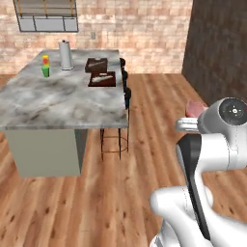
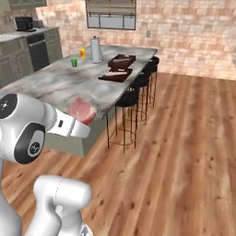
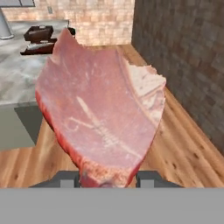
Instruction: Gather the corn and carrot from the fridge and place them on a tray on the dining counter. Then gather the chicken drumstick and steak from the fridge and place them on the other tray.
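Steak (image 3: 103, 113) is filling the middle of my hand view, a raw red slab with a pale fatty edge at about two o'clock, and my fingers (image 3: 107, 178) are pinching it at its lower end, one dark tip showing on each side of the meat. In the right base view I am holding the steak (image 2: 82, 110) out just past my white wrist, above the wood floor (image 2: 184, 152) and in front of the near corner of the worktop. In the left base view a pink sliver of it (image 1: 195, 108) is peeking out at nine o'clock from my wrist.

Farther off, the marble worktop (image 1: 58, 101) is stretching away toward the brick wall, with black bar stools (image 2: 127, 99) lining its side. On its far half two dark trays are sitting close together, the nearer tray (image 1: 102, 79) with something pale lying on it that I cannot make out, the farther tray (image 1: 96, 64) just behind it. At about ten o'clock from them a white paper-towel roll (image 1: 65, 55) is standing upright, and a small green cup (image 1: 46, 71) is standing beside it. A window (image 1: 47, 15) is hanging in the wall beyond.
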